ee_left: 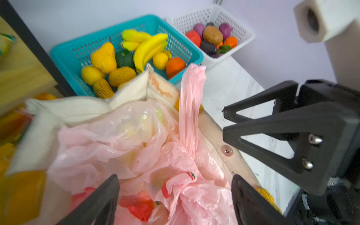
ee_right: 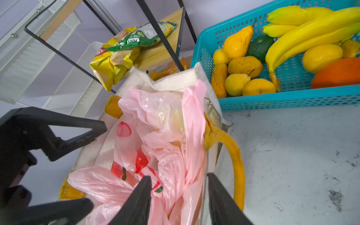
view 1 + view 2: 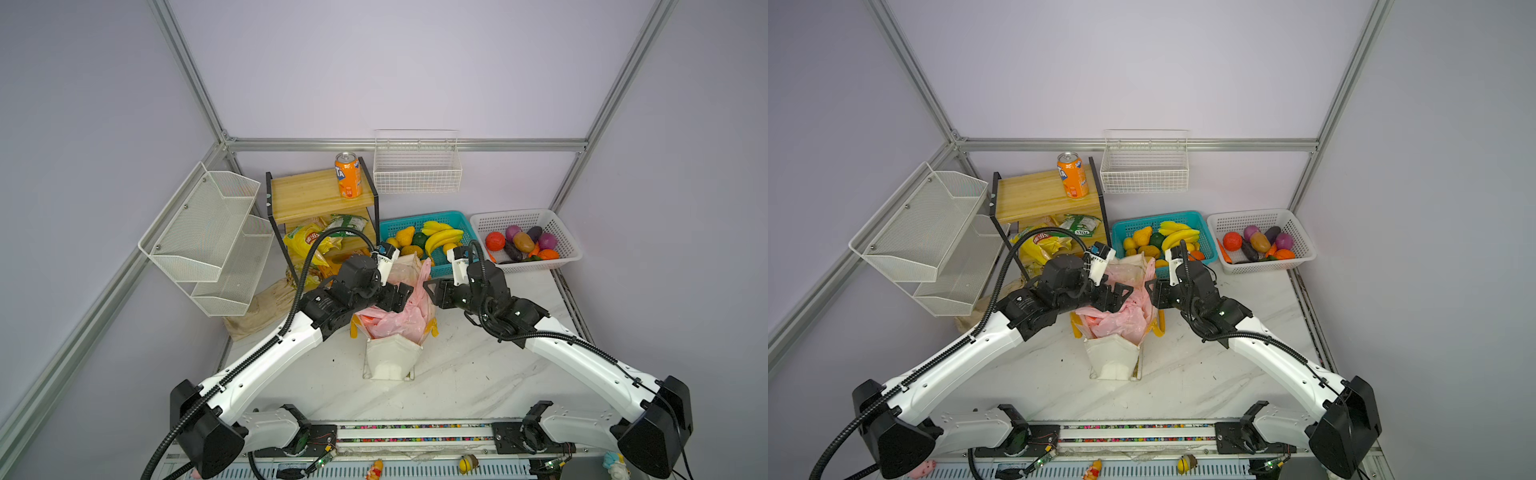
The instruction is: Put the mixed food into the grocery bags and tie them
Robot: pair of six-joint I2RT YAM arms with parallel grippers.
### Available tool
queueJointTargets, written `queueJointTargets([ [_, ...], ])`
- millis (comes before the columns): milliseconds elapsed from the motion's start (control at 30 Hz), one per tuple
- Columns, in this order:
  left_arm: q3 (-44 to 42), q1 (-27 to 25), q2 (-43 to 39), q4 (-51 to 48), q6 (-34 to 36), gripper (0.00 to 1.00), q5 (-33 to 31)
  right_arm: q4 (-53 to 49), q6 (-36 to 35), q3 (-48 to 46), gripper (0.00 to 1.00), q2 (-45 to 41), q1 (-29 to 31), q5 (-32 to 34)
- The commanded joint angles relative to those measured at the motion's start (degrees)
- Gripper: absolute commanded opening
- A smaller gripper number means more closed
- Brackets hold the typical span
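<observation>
The left pincer point(image 1: 175, 177) gapes wide and empty over the pink bag point(image 1: 136, 148), which sits crumpled inside the tote point(image 1: 87, 109) on the tabletop point(image 1: 229, 85). The right pincer point(image 2: 179, 177) stands half open, gripping nothing. One handle point(image 1: 191, 101) stands free, so a careless close could snag tote cloth or tear the thin film.

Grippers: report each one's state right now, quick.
Left gripper: open, holding nothing, above the pink bag.
Right gripper: open, jaws apart, nothing between them.
</observation>
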Motion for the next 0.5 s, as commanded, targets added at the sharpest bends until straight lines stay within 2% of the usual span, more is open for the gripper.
queueJointTargets([
  [0, -3.15, 0.58, -5.02, 7.25, 1.26, 0.9, -9.03, -1.65, -3.72, 3.44, 0.56, -2.66, -1.58, 6.74],
  [167, -12.76, 3.68, -13.03, 18.79, 1.26, 0.94, -21.08, -0.79, -8.0, 3.58, 0.76, -2.6, -8.94, 13.53],
  [233, -17.71, 7.02, -15.72, 24.95, 1.21, 0.96, -23.83, 0.75, -9.17, 3.46, 0.8, -1.3, -12.8, 13.84],
  [333, -22.51, 12.49, -18.03, 29.14, -0.32, 0.97, -26.02, 4.02, -9.4, 3.37, 0.8, -0.27, -14.28, 8.93],
  [467, -26.9, 16.21, -20.69, 31.16, -1.23, 0.97, -28.15, 9.61, -9.59, 1.76, 0.7, -0.15, -13.42, -1.31],
])
